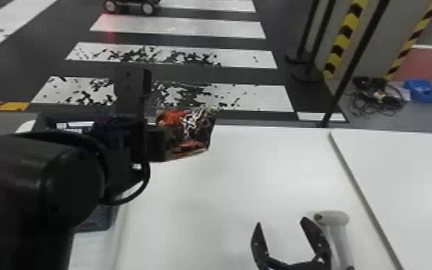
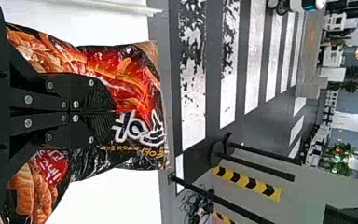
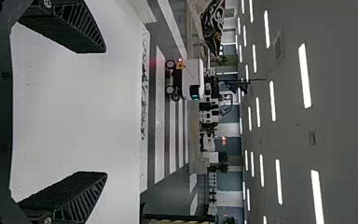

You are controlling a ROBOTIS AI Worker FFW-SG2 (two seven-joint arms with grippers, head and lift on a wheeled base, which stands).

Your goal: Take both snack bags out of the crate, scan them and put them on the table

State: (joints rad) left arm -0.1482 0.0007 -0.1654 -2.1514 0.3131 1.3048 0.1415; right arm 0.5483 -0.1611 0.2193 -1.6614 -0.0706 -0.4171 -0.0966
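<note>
My left gripper [image 1: 163,143] is above the table's far left part, shut on a red and black snack bag [image 1: 193,138]. In the left wrist view the left gripper [image 2: 113,112] pinches the crinkled snack bag [image 2: 135,84] around its middle, and the bag spreads out on both sides of the fingers. The right gripper [image 1: 280,222] stands open near the bottom edge, beside a white handheld scanner [image 1: 337,222]. In the right wrist view the right gripper [image 3: 106,112] has nothing between its fingers; the snack bag [image 3: 213,25] shows at the top edge.
A dark blue crate [image 1: 95,219] is partly hidden beneath my left arm. The white table [image 1: 247,172] has a seam [image 1: 358,190] on its right side. Past its far edge a black post [image 1: 351,68] stands on the floor.
</note>
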